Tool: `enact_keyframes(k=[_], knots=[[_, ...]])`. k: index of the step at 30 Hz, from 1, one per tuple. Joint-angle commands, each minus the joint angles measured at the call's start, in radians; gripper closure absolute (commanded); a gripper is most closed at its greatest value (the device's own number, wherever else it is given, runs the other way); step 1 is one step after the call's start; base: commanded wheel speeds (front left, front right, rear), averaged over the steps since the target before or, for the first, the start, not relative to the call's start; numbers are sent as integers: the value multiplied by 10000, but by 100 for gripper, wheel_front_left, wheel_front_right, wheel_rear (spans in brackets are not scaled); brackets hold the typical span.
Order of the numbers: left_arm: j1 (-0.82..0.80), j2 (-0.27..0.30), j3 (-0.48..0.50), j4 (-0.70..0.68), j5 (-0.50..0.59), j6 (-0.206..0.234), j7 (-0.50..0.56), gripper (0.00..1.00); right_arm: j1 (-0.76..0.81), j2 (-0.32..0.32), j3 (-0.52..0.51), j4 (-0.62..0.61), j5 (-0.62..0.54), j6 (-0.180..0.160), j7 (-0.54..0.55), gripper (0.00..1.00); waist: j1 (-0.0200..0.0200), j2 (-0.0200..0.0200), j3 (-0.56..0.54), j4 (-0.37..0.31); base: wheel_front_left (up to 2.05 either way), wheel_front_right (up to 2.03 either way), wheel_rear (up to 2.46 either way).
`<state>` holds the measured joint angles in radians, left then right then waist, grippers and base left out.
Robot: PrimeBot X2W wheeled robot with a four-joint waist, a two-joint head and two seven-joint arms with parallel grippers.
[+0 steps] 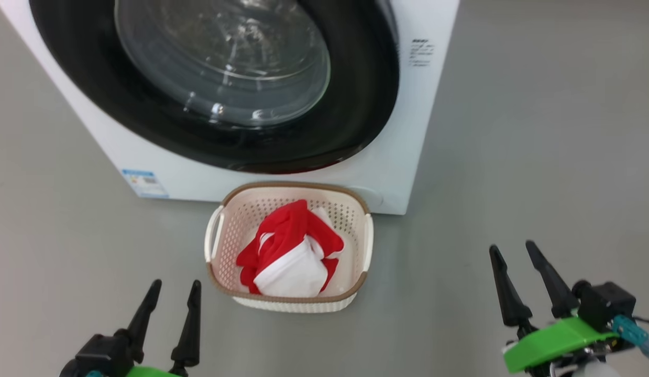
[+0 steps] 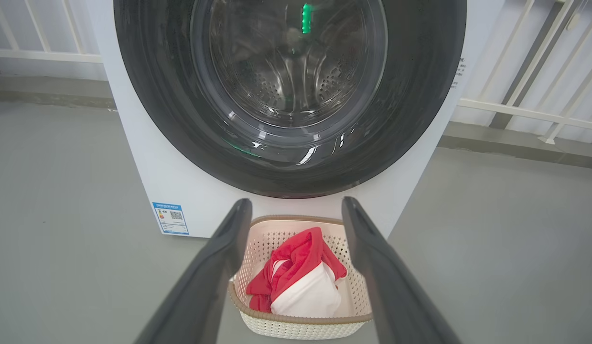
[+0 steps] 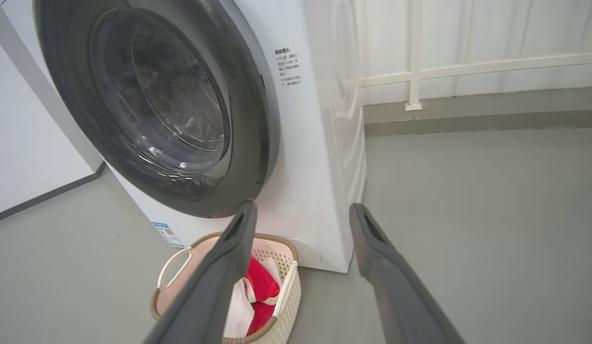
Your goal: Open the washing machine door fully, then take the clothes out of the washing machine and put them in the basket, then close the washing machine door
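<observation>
The washing machine (image 1: 397, 157) stands ahead with its black-rimmed glass door (image 1: 224, 68) shut flat against its front. Through the door (image 2: 291, 76) the steel drum shows. The door (image 3: 157, 105) also appears from the right side. On the floor before it sits the cream basket (image 1: 219, 277) holding the red and white clothes (image 1: 290, 251). The clothes (image 2: 300, 282) lie inside the basket (image 2: 300, 327); the basket (image 3: 171, 267) and clothes (image 3: 260, 291) show lower left. My left gripper (image 1: 176, 290) is open, low and left of the basket. My right gripper (image 1: 513, 250) is open, right of it. Both hold nothing.
Grey floor surrounds the machine, with wide room to its right. A white railing (image 3: 468, 71) and a low kerb run along the back wall. A blue label sticker (image 1: 144, 183) marks the machine's lower left corner. A white wall panel (image 3: 18, 157) stands left of the machine.
</observation>
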<state>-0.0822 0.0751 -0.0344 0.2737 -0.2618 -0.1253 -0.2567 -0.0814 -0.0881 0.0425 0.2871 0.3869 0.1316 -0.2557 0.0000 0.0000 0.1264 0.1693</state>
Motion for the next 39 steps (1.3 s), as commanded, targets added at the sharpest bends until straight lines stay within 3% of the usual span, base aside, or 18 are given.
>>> enact_keyframes(k=[1,18,39], knots=[[19,218,382,-178,102,-54,-51,0,119,10,135,-306,100,-9,-61,0,0,0,-392,-382,0,0,0],[672,225,1047,-328,430,-54,-51,0,1409,-117,-185,-564,35,-9,-61,0,0,0,-810,-1322,0,0,0],[655,179,1097,-207,299,-54,-51,0,1540,67,-407,-664,-57,-9,-61,0,0,0,-657,-1455,0,0,0]])
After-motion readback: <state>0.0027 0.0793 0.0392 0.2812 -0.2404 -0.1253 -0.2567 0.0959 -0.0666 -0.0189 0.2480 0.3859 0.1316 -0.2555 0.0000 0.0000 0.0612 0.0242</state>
